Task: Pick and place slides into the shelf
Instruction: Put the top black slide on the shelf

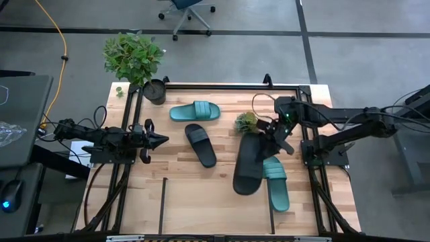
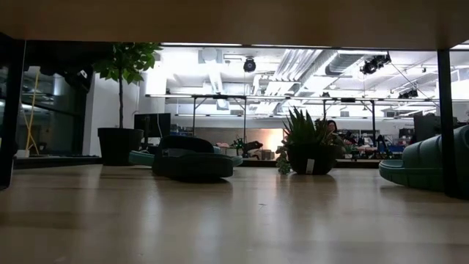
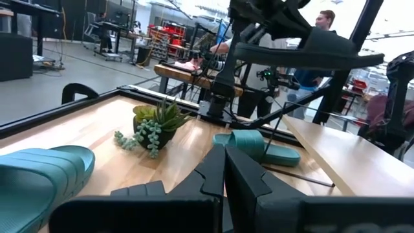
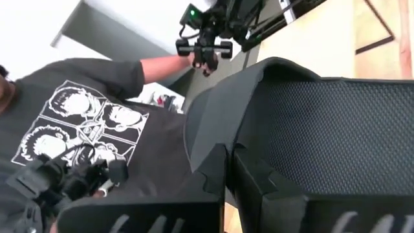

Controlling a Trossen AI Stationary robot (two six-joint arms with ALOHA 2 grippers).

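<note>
My right gripper (image 1: 269,141) is shut on a black slide (image 1: 247,167) held in the air above the table's right half. The left wrist view shows that slide (image 3: 310,55) well above the wood. A teal slide (image 1: 275,183) lies flat beneath it. A second black slide (image 1: 200,144) and a second teal slide (image 1: 195,111) lie sole-down near the middle. The shelf (image 1: 215,208), with thin black rods, stands at the near edge. My left gripper (image 1: 160,140) waits shut at the table's left, pointing level. My right gripper pinches the black slide between its two fingers at the slide's far end (image 4: 259,139); my own fingers (image 4: 213,171) hide the exact spot. They come from the table's right, slanting slightly down. The slide is lifted clear, about level, its length running toward the near edge.
A small potted plant (image 1: 246,122) stands just beside the held slide's far end. A large plant in a black pot (image 1: 154,91) stands at the far left corner. A person in a grey printed shirt (image 4: 84,129) is beyond the table. Bare wood (image 1: 195,188) lies left of the held slide.
</note>
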